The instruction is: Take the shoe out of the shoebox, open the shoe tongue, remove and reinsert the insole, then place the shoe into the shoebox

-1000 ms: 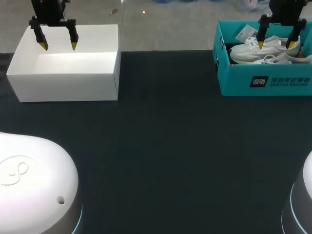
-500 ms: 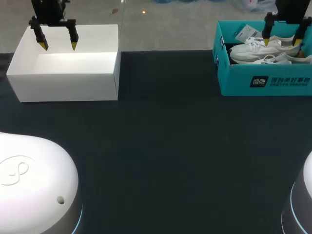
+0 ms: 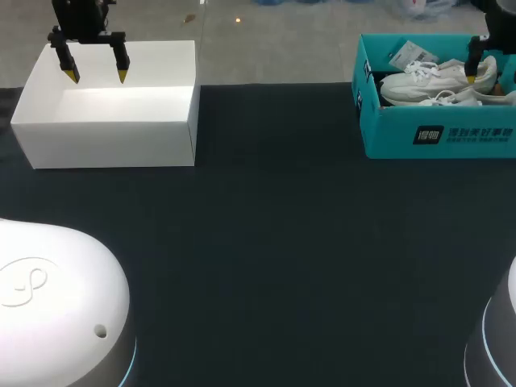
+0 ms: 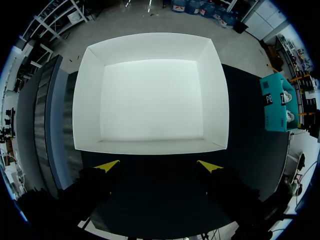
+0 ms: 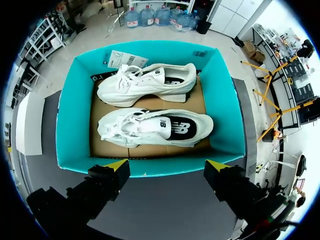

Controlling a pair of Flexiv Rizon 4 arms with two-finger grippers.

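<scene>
Now my left tool (image 3: 97,74) hangs wide over the white box (image 3: 105,133), upper left; my right tool (image 5: 167,165) hangs wide over the shoebox (image 3: 395,129), upper right.

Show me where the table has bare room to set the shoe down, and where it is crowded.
The dark table is bare between the white box and the teal shoebox, and all across in front of both. The white box holds nothing, though the left gripper hangs above it. Crowded: the shoebox, filled by two white shoes side by side.
</scene>
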